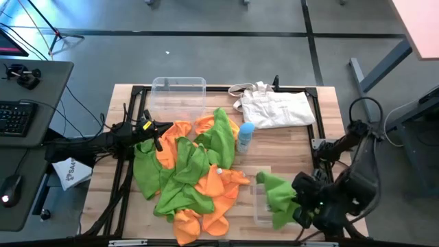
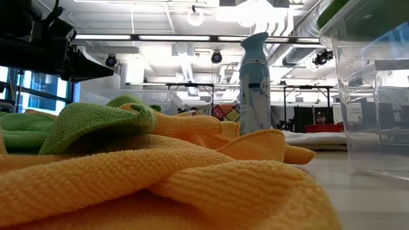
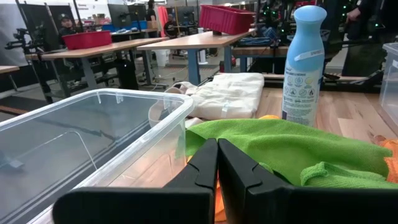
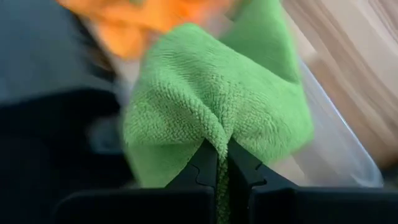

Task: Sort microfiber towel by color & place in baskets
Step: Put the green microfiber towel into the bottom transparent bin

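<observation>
A heap of orange and green microfiber towels [image 1: 192,171] lies on the middle of the table and fills the front of the low view [image 2: 160,172]. One clear basket [image 1: 178,96] stands at the far edge and a second [image 1: 263,206] near the right front. My right gripper [image 1: 296,206] is shut on a green towel [image 1: 278,194] over that second basket. My left gripper [image 1: 159,134] is shut with nothing between its fingers. It hovers level at the heap's left side [image 3: 217,152], beside the far basket [image 3: 81,143]. My right gripper pinches a bunched fold of the green towel [image 4: 221,140] between its two fingers [image 4: 205,168]. The cloth spreads out beyond the fingertips and hangs over the clear basket's wall [image 4: 336,143]. How many layers it has, I cannot tell.
A light-blue spray bottle [image 1: 245,136] stands upright right of the heap [image 3: 303,62]. A white tote bag [image 1: 274,106] lies at the far right of the table. Bare wood shows right of the bottle. A desk with a keyboard stands left of the table.
</observation>
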### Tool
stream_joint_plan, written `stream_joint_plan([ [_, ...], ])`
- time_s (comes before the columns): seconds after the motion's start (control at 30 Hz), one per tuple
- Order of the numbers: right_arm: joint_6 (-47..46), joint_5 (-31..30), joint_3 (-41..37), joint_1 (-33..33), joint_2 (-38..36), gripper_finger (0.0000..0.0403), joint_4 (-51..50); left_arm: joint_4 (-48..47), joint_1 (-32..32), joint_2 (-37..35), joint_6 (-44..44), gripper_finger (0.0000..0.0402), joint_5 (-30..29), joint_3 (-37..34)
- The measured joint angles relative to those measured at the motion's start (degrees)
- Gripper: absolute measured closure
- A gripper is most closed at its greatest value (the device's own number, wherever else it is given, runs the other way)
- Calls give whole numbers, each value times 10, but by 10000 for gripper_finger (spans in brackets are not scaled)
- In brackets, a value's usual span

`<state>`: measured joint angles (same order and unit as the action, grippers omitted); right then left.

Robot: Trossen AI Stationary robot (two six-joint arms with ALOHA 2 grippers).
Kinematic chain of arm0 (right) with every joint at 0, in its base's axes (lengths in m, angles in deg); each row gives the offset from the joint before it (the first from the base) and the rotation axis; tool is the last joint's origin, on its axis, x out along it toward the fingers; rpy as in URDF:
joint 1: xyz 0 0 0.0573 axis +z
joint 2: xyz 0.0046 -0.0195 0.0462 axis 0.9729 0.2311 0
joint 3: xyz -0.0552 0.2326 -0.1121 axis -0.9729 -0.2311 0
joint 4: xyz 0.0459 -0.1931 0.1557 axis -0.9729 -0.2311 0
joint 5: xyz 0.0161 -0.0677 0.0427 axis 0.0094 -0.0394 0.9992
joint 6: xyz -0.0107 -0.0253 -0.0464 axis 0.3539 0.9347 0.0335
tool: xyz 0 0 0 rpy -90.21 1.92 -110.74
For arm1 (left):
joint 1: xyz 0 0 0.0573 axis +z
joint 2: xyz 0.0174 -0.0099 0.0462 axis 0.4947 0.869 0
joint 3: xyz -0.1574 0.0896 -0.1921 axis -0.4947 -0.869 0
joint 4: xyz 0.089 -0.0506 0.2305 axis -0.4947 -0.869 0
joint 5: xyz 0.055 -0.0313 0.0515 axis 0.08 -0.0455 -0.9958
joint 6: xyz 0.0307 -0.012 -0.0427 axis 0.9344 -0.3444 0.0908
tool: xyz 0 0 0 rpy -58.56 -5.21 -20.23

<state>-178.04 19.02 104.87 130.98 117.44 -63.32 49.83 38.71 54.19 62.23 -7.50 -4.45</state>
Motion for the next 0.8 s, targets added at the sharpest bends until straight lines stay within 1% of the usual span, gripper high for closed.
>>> stream_joint_plan([
  [0.1,-36,63,-89,0,-19,403,-1,0,0,0,0,401,0,0],
  [0.17,-38,79,-138,1,-32,403,1,0,0,0,0,401,0,0],
  [0.3,-24,80,-212,1,-55,403,52,0,0,0,0,401,0,0],
  [0.43,-15,75,-261,-10,-73,403,124,-1,0,0,0,401,0,0],
  [0.63,40,20,-300,-39,-77,403,220,0,0,0,0,401,0,0],
  [0.8,80,18,-328,-69,-77,403,284,0,0,0,1,401,0,0],
])
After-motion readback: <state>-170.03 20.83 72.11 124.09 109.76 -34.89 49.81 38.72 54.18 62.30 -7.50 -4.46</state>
